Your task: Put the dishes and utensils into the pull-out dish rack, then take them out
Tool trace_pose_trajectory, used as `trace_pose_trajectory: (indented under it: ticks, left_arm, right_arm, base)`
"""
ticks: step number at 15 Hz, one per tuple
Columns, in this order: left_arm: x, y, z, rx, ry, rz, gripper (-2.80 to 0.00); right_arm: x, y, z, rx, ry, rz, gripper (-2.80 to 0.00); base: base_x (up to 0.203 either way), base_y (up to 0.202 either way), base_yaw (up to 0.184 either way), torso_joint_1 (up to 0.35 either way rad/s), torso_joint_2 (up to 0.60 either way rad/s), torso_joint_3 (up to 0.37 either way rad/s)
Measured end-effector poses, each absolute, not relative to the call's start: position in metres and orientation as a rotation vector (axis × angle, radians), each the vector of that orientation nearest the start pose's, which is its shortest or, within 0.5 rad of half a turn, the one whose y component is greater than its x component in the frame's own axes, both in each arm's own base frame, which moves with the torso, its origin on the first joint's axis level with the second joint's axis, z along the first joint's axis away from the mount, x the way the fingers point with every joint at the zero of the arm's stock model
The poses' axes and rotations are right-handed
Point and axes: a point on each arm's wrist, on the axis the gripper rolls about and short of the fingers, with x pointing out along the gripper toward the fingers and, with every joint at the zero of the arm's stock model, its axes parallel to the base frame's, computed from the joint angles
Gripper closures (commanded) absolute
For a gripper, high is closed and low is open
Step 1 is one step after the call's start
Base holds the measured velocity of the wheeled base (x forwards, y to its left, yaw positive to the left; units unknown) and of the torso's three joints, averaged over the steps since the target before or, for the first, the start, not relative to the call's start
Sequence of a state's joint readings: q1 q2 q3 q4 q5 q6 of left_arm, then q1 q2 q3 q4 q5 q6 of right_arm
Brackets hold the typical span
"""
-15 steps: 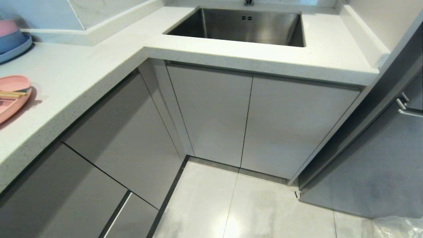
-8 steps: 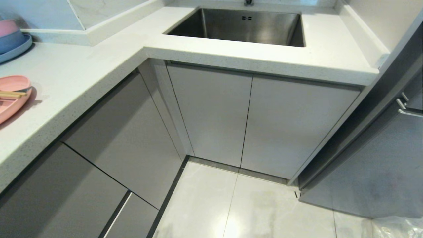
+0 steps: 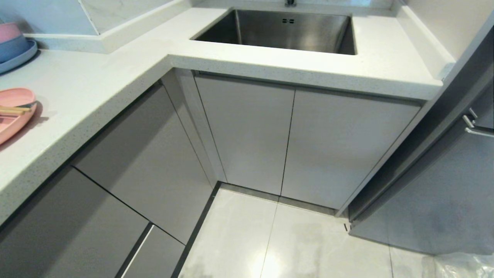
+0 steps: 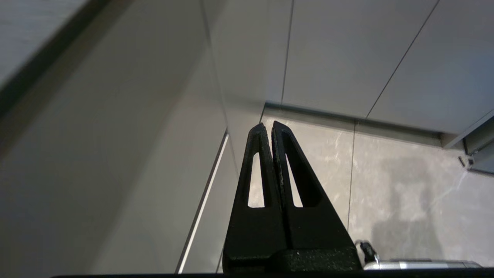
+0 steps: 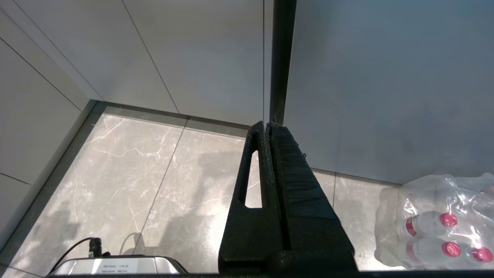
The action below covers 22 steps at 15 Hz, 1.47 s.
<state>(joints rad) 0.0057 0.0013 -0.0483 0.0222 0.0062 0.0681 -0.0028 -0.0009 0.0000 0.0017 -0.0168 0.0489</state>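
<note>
At the far left edge of the white counter (image 3: 96,88) lies the pink plate (image 3: 11,119), cut off by the picture's edge. A pair of wooden chopsticks (image 3: 13,110) rests across it. The pull-out dish rack is hidden; all the grey drawer fronts (image 3: 146,162) under the counter are shut. Neither arm shows in the head view. My left gripper (image 4: 267,124) hangs low beside the drawer fronts, shut and empty, pointing forward and slightly down. My right gripper (image 5: 266,123) is also shut and empty, over the floor tiles near a dark grey panel.
A steel sink (image 3: 285,31) is set in the counter ahead, with two pale cabinet doors (image 3: 289,139) below it. Stacked blue and pink dishes (image 3: 15,48) stand at the far left. A tall grey panel (image 3: 444,185) stands at the right, with a wrapped pack of bottles (image 5: 444,224) on the floor.
</note>
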Motion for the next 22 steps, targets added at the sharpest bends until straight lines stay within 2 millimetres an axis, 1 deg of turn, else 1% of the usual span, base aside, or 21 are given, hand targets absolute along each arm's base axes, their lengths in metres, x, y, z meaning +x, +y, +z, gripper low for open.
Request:
trace_pose_trajectory:
  ticks: [2,6,10,22]
  left_arm:
    - [-0.0239,-0.0005,0.0784,0.109,-0.008,-0.012,0.00]
    - [-0.0231,-0.0002,0.0758,0.006,-0.004,0.005,0.00]
    - [-0.0230,-0.0001,0.0754,0.000,-0.003,0.006,0.00]
    - [-0.0230,-0.0001,0.0754,-0.001,-0.002,0.005,0.00]
  right_arm:
    - [-0.0229,-0.0003,0.0753,0.049,0.000,-0.020,0.00]
    - [-0.0229,-0.0003,0.0753,0.049,0.000,-0.020,0.00]
    - [-0.0229,-0.0003,0.0753,0.049,0.000,-0.020,0.00]
    - [-0.0229,-0.0003,0.0753,0.049,0.000,-0.020,0.00]
  base:
    - [0.000,0.000,0.000,0.000,0.00,0.000]
    - [0.000,0.000,0.000,0.000,0.00,0.000]
    - [0.000,0.000,0.000,0.000,0.00,0.000]
    - [0.000,0.000,0.000,0.002,0.00,0.185]
